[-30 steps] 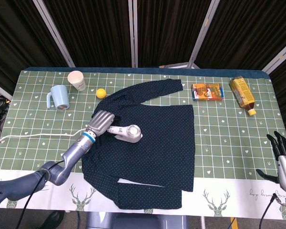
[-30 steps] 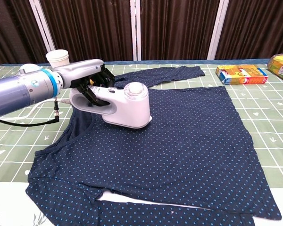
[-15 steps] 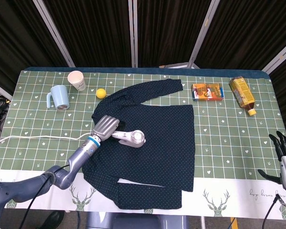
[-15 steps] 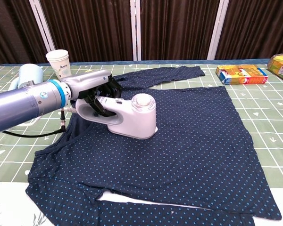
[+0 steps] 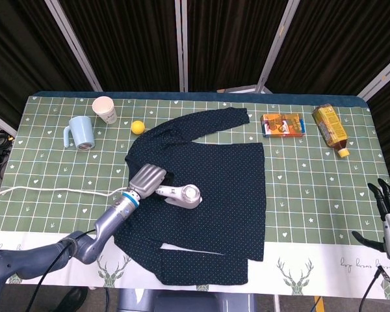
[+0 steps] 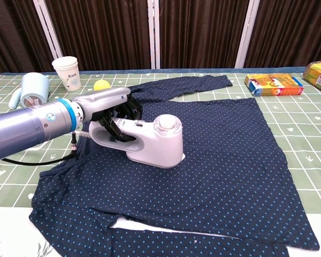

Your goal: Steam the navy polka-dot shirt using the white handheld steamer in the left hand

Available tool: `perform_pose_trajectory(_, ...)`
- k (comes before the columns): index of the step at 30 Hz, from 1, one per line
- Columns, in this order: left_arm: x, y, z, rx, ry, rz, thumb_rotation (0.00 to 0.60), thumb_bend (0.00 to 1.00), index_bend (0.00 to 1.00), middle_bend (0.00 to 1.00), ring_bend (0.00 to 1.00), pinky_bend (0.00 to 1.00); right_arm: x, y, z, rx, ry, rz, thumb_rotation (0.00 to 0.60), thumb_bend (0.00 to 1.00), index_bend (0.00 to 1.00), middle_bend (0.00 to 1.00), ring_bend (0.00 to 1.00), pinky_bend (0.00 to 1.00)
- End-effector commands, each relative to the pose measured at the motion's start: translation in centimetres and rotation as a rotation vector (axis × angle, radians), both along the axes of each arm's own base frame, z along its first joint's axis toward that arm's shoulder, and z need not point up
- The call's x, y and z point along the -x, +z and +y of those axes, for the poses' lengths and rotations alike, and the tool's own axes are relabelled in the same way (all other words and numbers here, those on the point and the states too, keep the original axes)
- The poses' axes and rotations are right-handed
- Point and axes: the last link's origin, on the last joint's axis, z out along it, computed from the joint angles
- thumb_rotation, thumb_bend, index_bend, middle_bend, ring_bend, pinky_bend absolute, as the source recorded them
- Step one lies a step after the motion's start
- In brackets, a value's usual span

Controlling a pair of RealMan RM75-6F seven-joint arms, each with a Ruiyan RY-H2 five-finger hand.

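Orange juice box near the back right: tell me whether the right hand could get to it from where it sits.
Probably yes. The right hand hangs open off the table's front right corner, and only bare tablecloth lies between it and the orange juice box; the bottle lies off to the side.

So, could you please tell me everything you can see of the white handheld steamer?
The white handheld steamer looks like glossy plastic, with a looped handle at one end and a rounded head topped by a circular grey cap. It sits base-down on the navy polka-dot shirt, on the chest area nearer the collar side. The left hand grips its handle, fingers wrapped through the loop. A white cord trails across the table towards the left edge.
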Motion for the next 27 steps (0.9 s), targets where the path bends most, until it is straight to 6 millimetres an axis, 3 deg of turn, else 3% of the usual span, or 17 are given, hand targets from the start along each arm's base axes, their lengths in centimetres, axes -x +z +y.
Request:
perform_pose_trajectory(1, -0.1, -0.3, -0.6, 0.009, -0.011, 0.007, 0.600, 0.58, 0.95, 0.88, 0.87, 1.00, 0.0, 0.1, 0.1, 0.004, 0.002, -0.003, 0.600, 0.00, 0.00, 0.00, 0.00, 0.00)
perform_pose_trajectory(17, -1.0, -1.4, -2.9, 0.043, -0.064, -0.002, 0.600, 0.57, 0.95, 0.88, 0.87, 1.00, -0.1, 0.2, 0.3, 0.003, 0.007, -0.003, 0.600, 0.00, 0.00, 0.00, 0.00, 0.00)
perform_pose_trajectory(27, -1.0, -1.6, -3.0, 0.043, -0.062, -0.013, 0.600, 0.57, 0.95, 0.88, 0.87, 1.00, -0.1, 0.2, 0.3, 0.007, 0.008, -0.004, 0.600, 0.00, 0.00, 0.00, 0.00, 0.00)
